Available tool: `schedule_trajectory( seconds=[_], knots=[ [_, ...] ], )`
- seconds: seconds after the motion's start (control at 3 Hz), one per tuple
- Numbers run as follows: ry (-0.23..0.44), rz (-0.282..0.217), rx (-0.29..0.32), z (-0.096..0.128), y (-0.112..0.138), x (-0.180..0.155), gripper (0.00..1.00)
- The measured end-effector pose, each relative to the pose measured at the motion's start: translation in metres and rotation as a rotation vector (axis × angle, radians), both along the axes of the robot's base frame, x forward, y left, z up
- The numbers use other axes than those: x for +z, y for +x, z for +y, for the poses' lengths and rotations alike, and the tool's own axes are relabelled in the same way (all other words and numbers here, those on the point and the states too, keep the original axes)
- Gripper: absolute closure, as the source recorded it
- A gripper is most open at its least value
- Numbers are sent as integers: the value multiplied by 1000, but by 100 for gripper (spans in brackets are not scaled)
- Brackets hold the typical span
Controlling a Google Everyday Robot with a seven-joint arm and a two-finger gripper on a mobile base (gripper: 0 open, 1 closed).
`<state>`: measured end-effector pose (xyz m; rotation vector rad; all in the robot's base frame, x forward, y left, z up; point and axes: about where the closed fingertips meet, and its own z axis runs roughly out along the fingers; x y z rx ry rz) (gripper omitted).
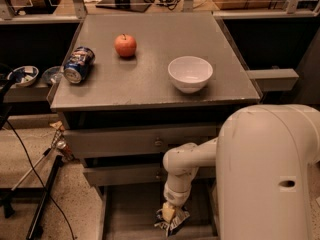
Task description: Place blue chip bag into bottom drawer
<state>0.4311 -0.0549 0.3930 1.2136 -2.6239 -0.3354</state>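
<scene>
My gripper (169,213) hangs low in front of the grey cabinet, inside the open bottom drawer (127,211), a wide shallow grey tray. It is shut on the blue chip bag (176,221), a dark crinkly foil packet that hangs under the fingers, just above or touching the drawer floor near its front right. My white arm (187,166) comes down from the right and hides the drawer's right side.
On the cabinet top (150,84) lie a blue soda can (76,64) on its side, a red apple (125,45) and a white bowl (190,73). Two shut upper drawers with small knobs (158,143) sit above my arm. A stand and cables (40,199) are on the floor at left.
</scene>
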Motion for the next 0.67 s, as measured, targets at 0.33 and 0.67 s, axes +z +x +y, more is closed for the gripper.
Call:
schedule_trajectory(
  seconds=[0.33, 0.67],
  knots=[
    [0, -52, -62, 1, -9, 4, 100],
    [-8, -149, -92, 7, -25, 9, 100]
  ],
)
